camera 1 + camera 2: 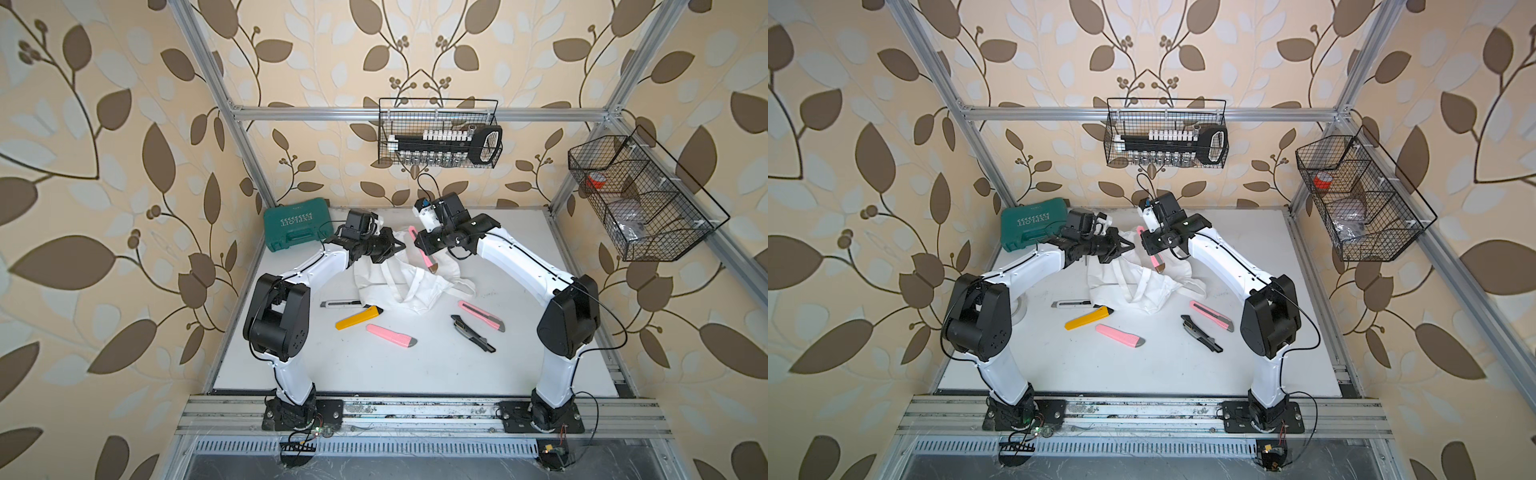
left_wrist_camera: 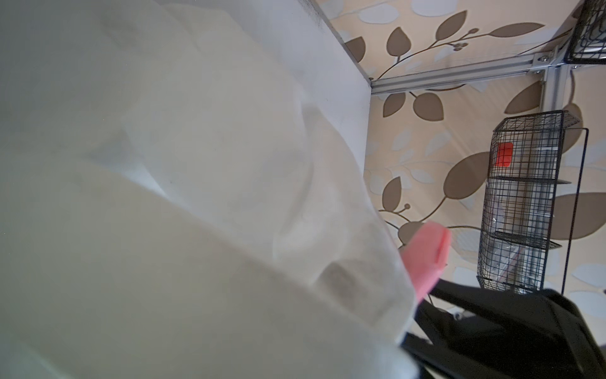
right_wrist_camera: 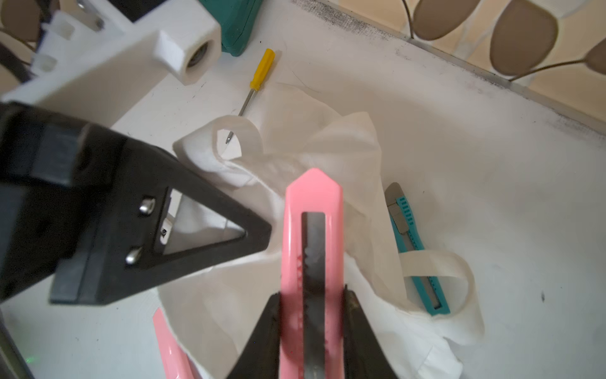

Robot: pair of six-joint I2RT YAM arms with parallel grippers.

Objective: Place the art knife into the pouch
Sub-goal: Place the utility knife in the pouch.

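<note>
Right wrist view puts the right gripper [image 3: 313, 295] closest, its dark jaws clamped on the flanks of the pink art knife [image 3: 313, 203], which reaches out over the pouch [image 3: 344, 147]. Just beyond, the left gripper [image 3: 264, 231] comes in beside the knife, jaws closed on a raised fold of the pouch's white cloth. Past that, the rest of the pouch lies crumpled on the white table [image 3: 508, 197]. A teal knife [image 3: 406, 226] lies beside it with one loop handle [image 3: 436, 261] draped across it. A yellow-handled screwdriver [image 3: 260, 70] lies farther off, its tip seen through the other loop, and a corner of the green case [image 3: 236, 23] shows beyond. In both top views the near half of the table carries five loose knives: a pink knife [image 1: 391, 336] and a black knife [image 1: 473, 333] nearest, then a yellow knife [image 1: 358, 317], a second pink knife [image 1: 482, 316] and a grey knife [image 1: 340, 304] just in front of the pouch. The pouch [image 1: 399, 291] sits mid-table between the two arms, and the held art knife [image 1: 429, 262] hangs tilted above its far part; whether the knife's lower end touches the cloth cannot be told. Behind the left arm the green case rests at the table's far left corner. Farthest, a wire basket [image 1: 384, 124] hangs on the back rail and a second wire basket [image 1: 660, 243] on the right-hand frame.
</note>
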